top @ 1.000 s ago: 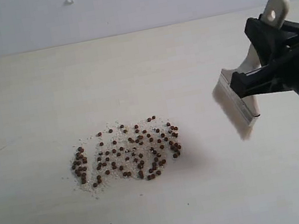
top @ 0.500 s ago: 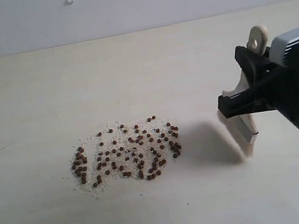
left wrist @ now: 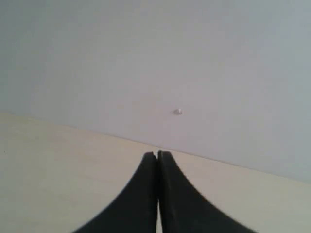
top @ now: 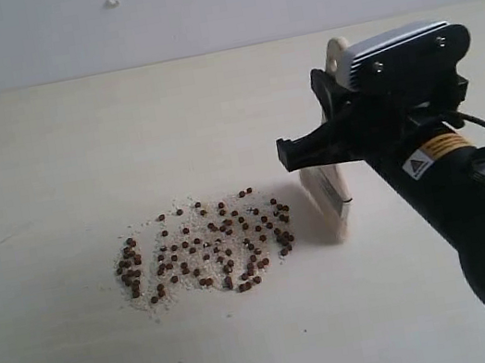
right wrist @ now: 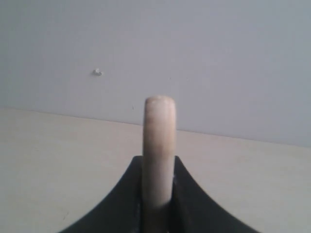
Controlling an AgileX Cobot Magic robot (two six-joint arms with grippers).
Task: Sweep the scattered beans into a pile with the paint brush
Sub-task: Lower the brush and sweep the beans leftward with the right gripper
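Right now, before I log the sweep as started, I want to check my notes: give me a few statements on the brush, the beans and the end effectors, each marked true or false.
1. The right end effector grips the brush. True.
2. In the exterior view the brush stands left of the beans. False: it stands by their right edge.
3. The left end effector is shut on nothing. True.
4. The beans sit in a bowl. False: they lie scattered on the table.
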